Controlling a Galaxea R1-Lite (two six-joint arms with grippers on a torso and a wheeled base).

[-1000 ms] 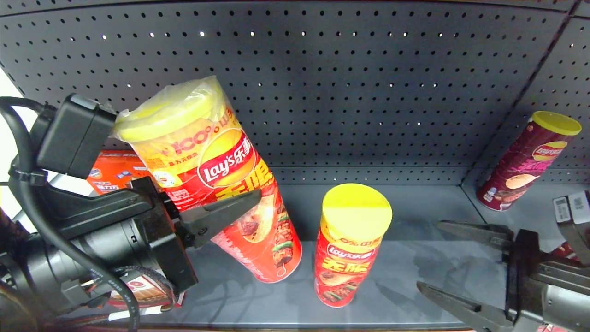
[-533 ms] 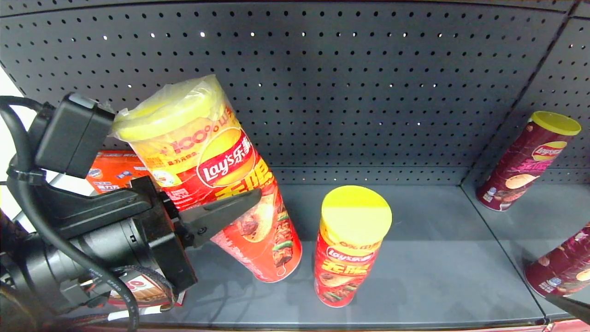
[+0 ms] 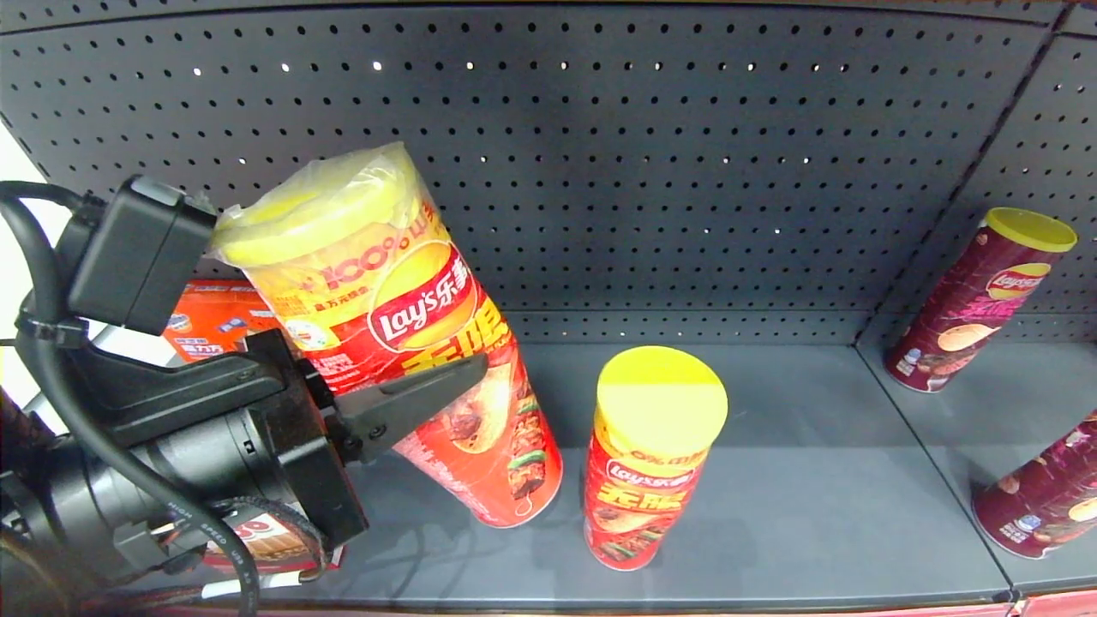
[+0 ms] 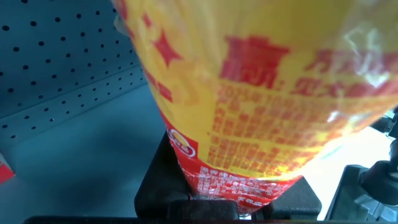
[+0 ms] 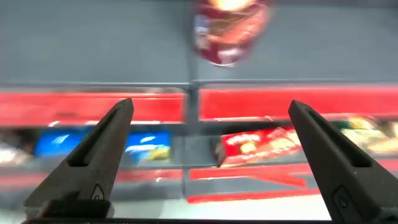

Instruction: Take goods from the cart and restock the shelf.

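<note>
Dark pegboard (image 3: 600, 171) backs the shelf (image 3: 797, 506), where the left end effector (image 3: 428, 377) is clamped on a tilted red chip can (image 3: 386, 283), left of another standing can (image 3: 656, 454). The right end effector (image 5: 211, 106) stands spread wide apart.

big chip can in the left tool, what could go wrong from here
1. The big can sits tilted in the left tool; let go like this, it might tip over instead of standing on the shelf.
2. The small can stands close beside its base, so straightening or sliding the big can could knock it over.
3. Loose plastic wrap covers the big can's top; if the film runs under the tool, the grip may slip.
</note>
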